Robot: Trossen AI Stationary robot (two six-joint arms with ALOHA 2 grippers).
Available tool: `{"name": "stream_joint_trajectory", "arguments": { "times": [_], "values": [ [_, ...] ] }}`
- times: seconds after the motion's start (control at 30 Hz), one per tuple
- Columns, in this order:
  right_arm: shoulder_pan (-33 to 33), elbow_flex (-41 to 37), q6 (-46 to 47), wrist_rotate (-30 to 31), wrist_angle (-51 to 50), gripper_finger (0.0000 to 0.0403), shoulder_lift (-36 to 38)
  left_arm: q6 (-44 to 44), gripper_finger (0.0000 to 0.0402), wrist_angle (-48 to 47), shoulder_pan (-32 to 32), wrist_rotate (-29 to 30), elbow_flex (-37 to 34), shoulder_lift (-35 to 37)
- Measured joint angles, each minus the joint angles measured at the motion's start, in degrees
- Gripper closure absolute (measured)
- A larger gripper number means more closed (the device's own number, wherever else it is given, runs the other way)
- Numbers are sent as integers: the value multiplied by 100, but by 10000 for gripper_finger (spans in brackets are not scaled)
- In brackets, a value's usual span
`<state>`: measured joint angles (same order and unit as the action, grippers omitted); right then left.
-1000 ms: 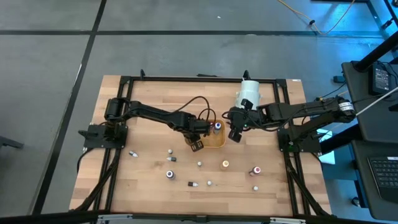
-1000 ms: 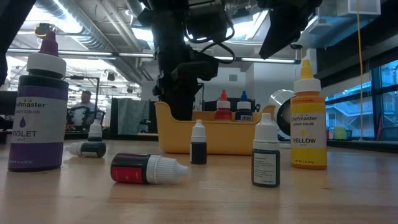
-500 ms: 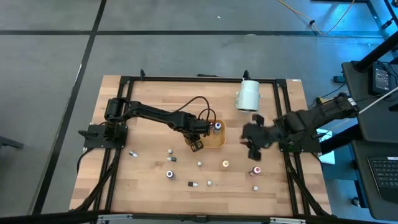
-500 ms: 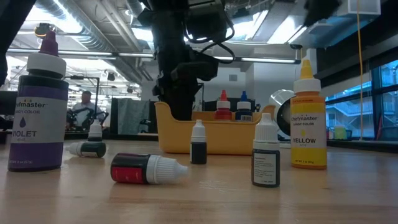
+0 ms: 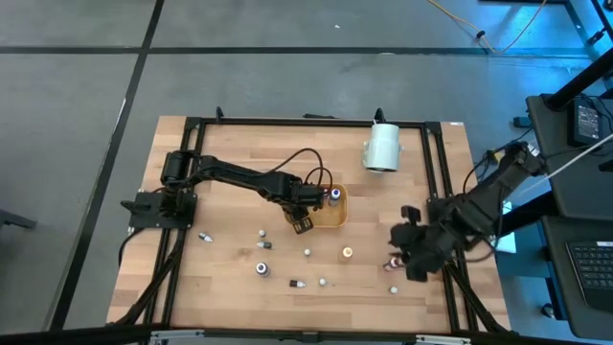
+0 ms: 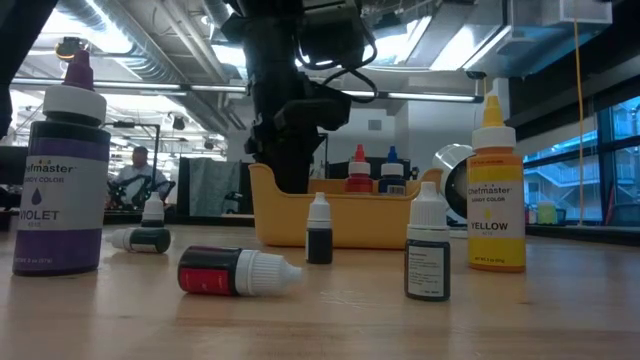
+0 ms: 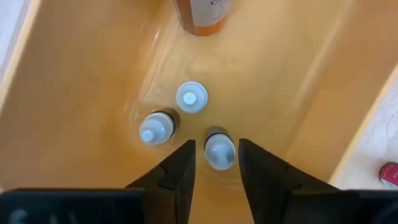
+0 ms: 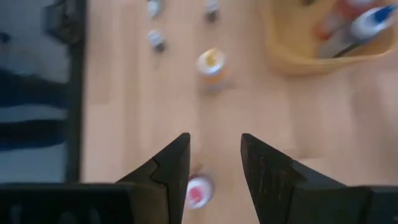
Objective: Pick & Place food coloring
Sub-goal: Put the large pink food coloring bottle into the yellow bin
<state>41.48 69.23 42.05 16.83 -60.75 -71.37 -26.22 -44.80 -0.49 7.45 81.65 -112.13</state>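
wooden table point(image 5: 230, 278) in a black frame, on a grey floor; across it at table height, an open workshop with ceiling pipes and windows.

left gripper point(image 7: 214, 163) hangs inside the orange tray point(image 5: 335, 218) near the table's centre, fingers point(image 7: 180, 171) parted, a white-capped vial point(image 7: 219, 149) standing in the gap; contact cannot be told. two more vials point(image 7: 191, 97) stand just beyond it in the tray, and the base of an orange bottle point(image 7: 202, 15) farther on.

right gripper point(image 5: 414, 251) hovers over the table at about 4 o'clock from the tray, fingers apart and holding nothing, just beside a red-capped bottle point(image 5: 393, 262).

other food coloring bottles point(image 5: 261, 269) are scattered over the near table at 6 to 8 o'clock from the tray. a white cylinder point(image 5: 382, 148) lies at 1 o'clock.
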Motion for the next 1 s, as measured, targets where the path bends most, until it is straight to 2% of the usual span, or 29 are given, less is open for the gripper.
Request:
{"name": "stream_joint_trajectory", "arguments": {
  "times": [0.1,0.27,0.33,0.43,0.6,0.73,0.87,1.0],
  "values": [
    [395,0,275,33,0,258,-10,-2,286,-20,0,6,-7,73],
    [894,-28,562,712,-99,258,-174,-18,286,16,0,11,-7,304],
    [1021,-154,551,749,-104,258,-257,-23,285,61,-11,13,-4,429],
    [1118,-443,740,595,-100,258,-369,-142,284,160,-41,8,-4,581],
    [1121,-866,1580,79,-44,258,-502,-209,287,508,-143,4,-4,724],
    [1123,-966,1550,-476,-9,258,-546,-202,287,664,-188,15,-4,745],
    [1123,-966,1514,-452,19,253,-541,-201,286,673,-179,19,-4,747],
    [1085,-966,1517,-315,20,216,-542,-198,289,677,-184,15,-4,745]
  ]
}}
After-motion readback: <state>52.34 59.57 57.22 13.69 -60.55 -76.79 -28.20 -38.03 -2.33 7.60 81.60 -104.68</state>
